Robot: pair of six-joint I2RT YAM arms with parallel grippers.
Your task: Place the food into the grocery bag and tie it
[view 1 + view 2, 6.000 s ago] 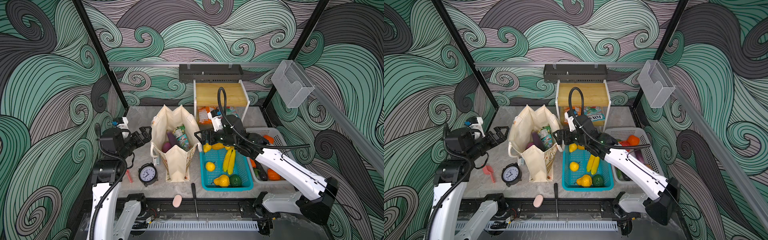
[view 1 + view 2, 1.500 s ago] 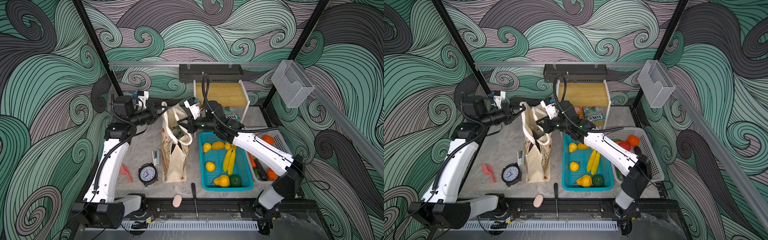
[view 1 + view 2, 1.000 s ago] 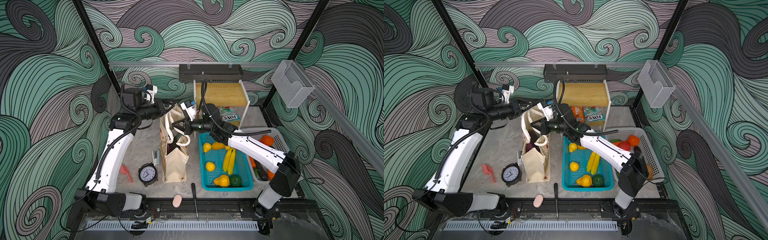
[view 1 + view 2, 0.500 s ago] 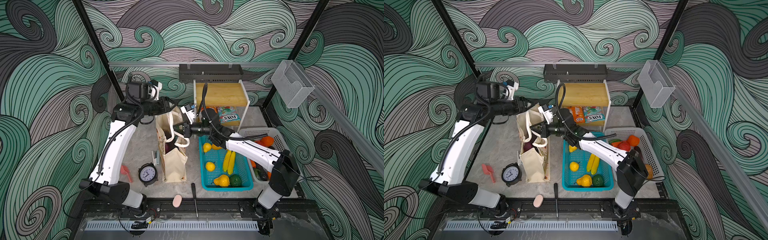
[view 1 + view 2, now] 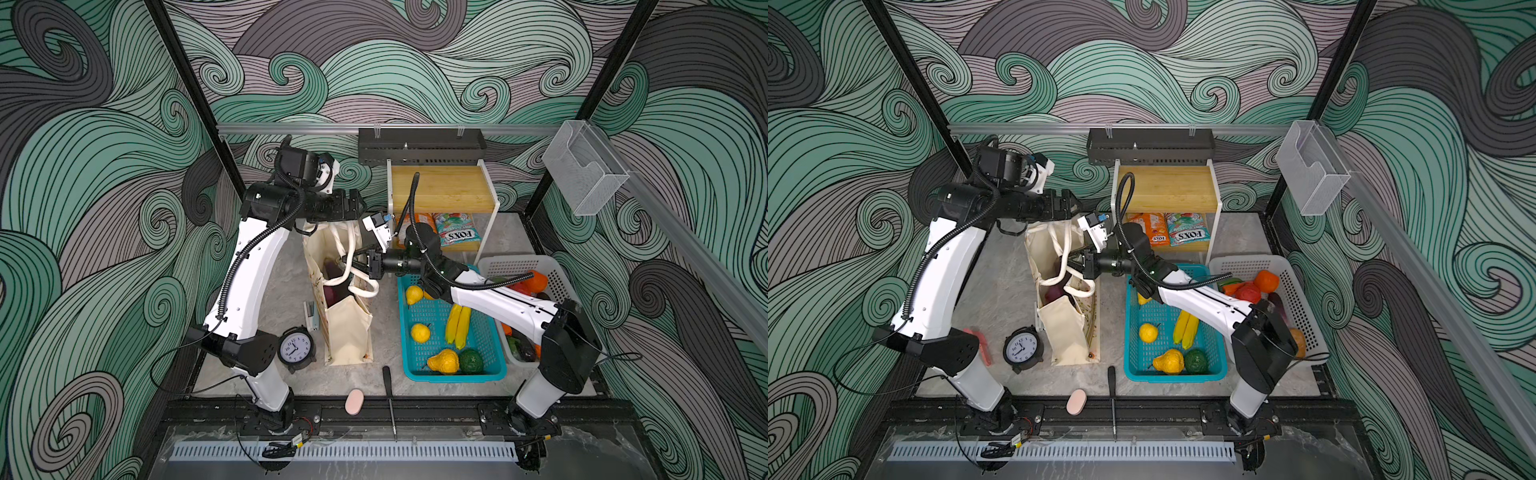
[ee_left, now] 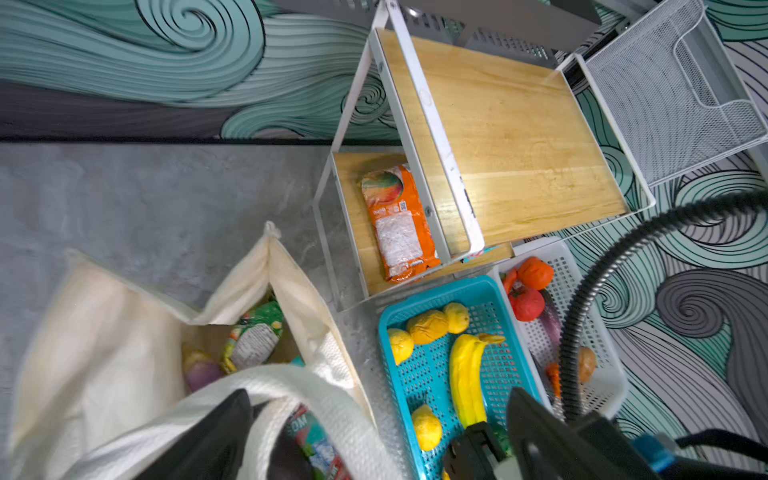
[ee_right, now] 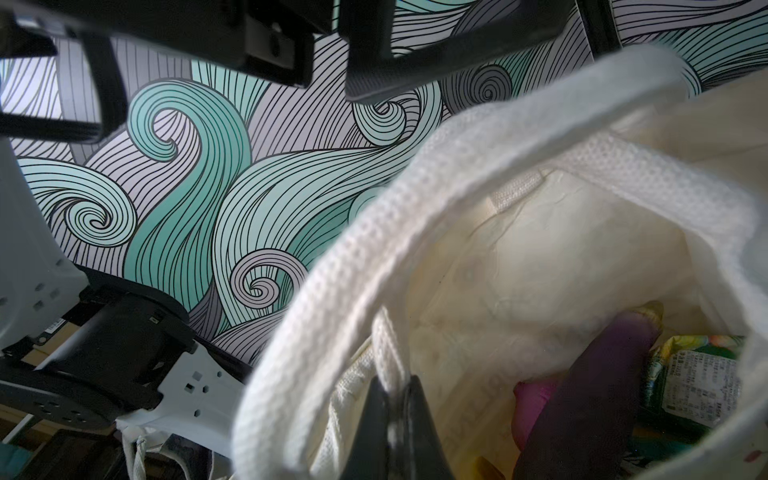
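Observation:
The cream grocery bag (image 5: 347, 332) (image 5: 1065, 332) stands upright left of centre, mouth open. Inside lie food items: a purple eggplant (image 7: 590, 374), a green-yellow snack packet (image 6: 253, 336), a purple onion (image 6: 201, 372) and a teal packet (image 6: 316, 440). My right gripper (image 5: 353, 264) (image 7: 390, 399) is shut on a white strap handle (image 7: 386, 357) at the bag's right rim. The left gripper (image 5: 357, 204) (image 6: 376, 399) hovers above the bag's back edge, open. The other strap loop (image 6: 291, 382) lies loose across one of its fingers (image 6: 216, 436).
A teal basket (image 5: 457, 376) with a banana (image 5: 455, 326) and yellow fruit sits right of the bag, then a white basket (image 5: 523, 266) of vegetables. A wooden shelf rack (image 5: 440, 187) with packets stands behind. An alarm clock (image 5: 295, 347), pink pad (image 5: 354, 402) and screwdriver (image 5: 388, 390) lie in front.
The left gripper has opened wide and let its strap go slack, after rising toward the back over the bag. The right gripper stays shut on its strap and has shifted slightly left.

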